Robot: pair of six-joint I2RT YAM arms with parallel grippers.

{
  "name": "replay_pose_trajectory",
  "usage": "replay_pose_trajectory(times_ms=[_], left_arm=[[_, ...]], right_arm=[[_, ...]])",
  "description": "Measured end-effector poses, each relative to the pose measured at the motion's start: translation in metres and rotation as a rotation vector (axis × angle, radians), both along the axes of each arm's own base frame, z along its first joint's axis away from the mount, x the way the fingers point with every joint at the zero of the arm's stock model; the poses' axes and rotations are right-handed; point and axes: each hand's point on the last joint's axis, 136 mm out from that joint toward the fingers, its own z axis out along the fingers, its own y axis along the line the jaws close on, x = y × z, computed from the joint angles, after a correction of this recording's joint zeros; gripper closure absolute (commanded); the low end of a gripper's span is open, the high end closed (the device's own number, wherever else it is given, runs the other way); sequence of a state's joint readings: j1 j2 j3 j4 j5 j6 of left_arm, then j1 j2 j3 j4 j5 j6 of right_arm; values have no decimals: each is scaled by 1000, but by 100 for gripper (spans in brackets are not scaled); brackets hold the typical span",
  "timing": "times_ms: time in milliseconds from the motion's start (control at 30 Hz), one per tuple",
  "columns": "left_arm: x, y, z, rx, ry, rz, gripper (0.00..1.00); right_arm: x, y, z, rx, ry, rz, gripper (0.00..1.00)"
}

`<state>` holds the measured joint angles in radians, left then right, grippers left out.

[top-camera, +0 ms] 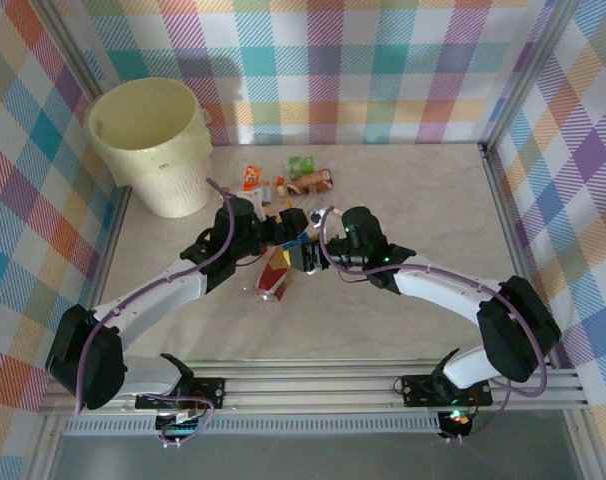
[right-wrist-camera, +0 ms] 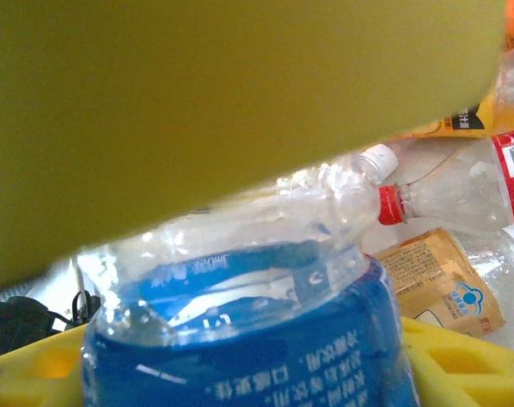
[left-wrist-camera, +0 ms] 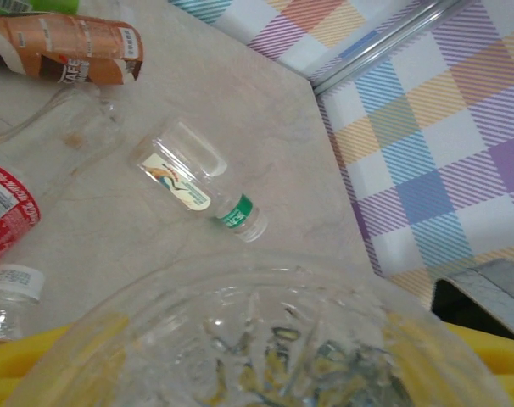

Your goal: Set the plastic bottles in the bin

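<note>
Plaid-patterned walls enclose a pale marbled tabletop (top-camera: 413, 300). The large pale-yellow round plastic bin (top-camera: 148, 140) stands far left, with small crushed plastic bottles (top-camera: 288, 180) scattered just beside it. The right end effector (right-wrist-camera: 257, 254) is clamped on a blue-labelled clear plastic bottle (right-wrist-camera: 265, 339). The left end effector (left-wrist-camera: 257, 365) brackets a clear ribbed plastic bottle (left-wrist-camera: 265, 331); I cannot tell whether it grips.

top external: high at near edge, facing down over whole table (top-camera: 413, 230) | left wrist: low, close, angled toward plaid wall (left-wrist-camera: 427, 127) | right wrist: pressed against blue-labelled bottle (right-wrist-camera: 240, 339) | shared: scattered bottles (top-camera: 298, 180)

"AFE" on brown btl (left-wrist-camera: 66, 52) label
</note>
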<state>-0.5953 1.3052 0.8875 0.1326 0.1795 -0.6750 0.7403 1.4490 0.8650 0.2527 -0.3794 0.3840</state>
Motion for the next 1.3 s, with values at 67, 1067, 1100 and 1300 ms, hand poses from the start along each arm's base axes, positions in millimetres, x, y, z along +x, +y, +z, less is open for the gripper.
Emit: replay_pose_trajectory(times_ms=[67,1067,1100,1300], left_arm=[[0,0,1,-7,0,3,34],[-3,125,16,320,-60,523,44],[-2,129,22,329,-72,534,44],[2,147,64,367,-165,590,43]], right_arm=[[0,0,0,1,-2,-1,46],[24,-31,8,4,19,-287,0],[24,-36,0,-2,41,-320,0],[21,-60,-44,-45,135,-485,0]])
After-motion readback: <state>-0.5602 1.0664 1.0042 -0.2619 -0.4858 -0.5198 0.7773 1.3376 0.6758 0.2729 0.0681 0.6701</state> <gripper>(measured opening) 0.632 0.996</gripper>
